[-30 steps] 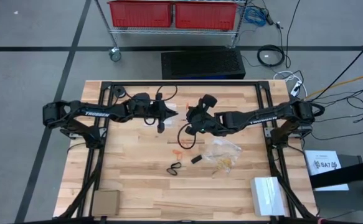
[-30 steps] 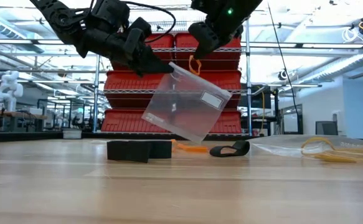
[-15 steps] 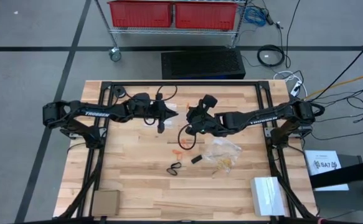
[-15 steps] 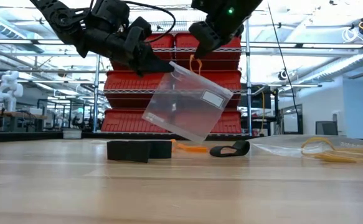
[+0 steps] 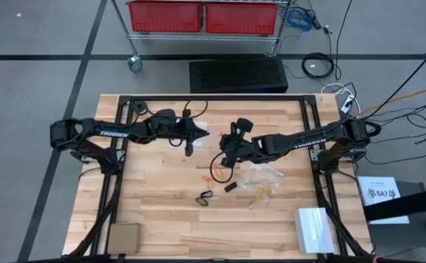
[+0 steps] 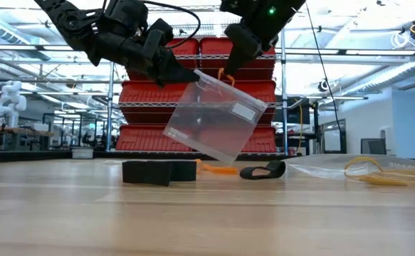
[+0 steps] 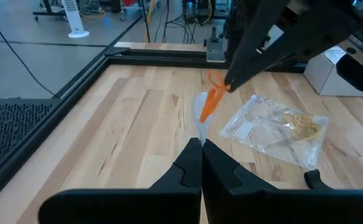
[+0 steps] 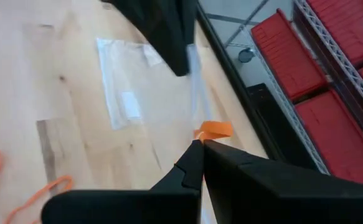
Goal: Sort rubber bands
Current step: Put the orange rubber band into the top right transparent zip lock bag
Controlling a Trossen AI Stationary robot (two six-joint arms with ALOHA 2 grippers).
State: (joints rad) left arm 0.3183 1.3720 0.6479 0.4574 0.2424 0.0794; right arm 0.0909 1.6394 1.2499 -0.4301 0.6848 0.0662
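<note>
I count two clear bags (image 6: 214, 117) (image 5: 262, 180), my two pincers (image 6: 186, 73) (image 6: 230, 70), and two red bins (image 5: 165, 14) (image 5: 242, 16).

Past our left gripper (image 7: 201, 163), its fingers pressed together on the edge of a clear bag (image 7: 201, 121), we see the right gripper (image 7: 229, 83) pinching an orange rubber band (image 7: 213, 99). Beyond it, a second clear bag (image 7: 274, 127) holding tan rubber bands (image 7: 299, 122) lies on the wooden surface (image 7: 131, 118).

clear glossy plastic bag (image 6: 211, 121), wood table (image 6: 207, 213)
</note>
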